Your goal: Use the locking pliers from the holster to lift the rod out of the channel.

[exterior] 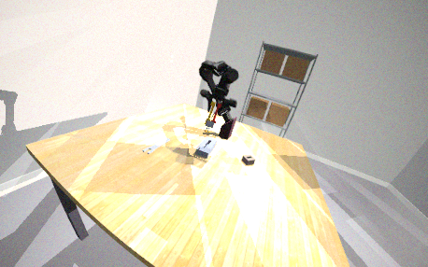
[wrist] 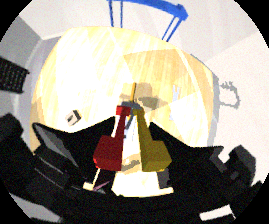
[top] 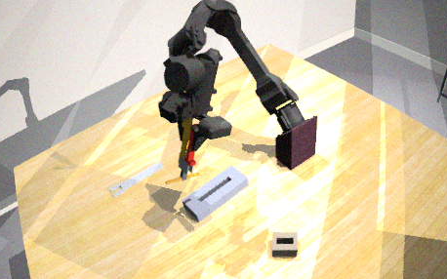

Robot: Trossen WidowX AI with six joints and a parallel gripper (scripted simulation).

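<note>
In this view we see the gripper [top: 190, 129] [exterior: 214, 106] [wrist: 132, 122] with its jaws pinching the red-and-yellow handles of the pliers [top: 185, 143] [exterior: 212, 112] [wrist: 156, 157], whose grey tip meets the orange rod [top: 173, 180] [wrist: 134, 90], which lies outside the channel, beside the pale block [top: 236, 180] [exterior: 204, 150], its exact height indeterminable.

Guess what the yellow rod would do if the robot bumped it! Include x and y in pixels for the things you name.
The yellow rod [top: 175, 180] [wrist: 134, 90] looks thin and straight, so it's probably stiff, not floppy. Being so slim, it's likely light and might swing sideways if pushed near one end. If it's round, it could roll, but I can't tell.
</note>
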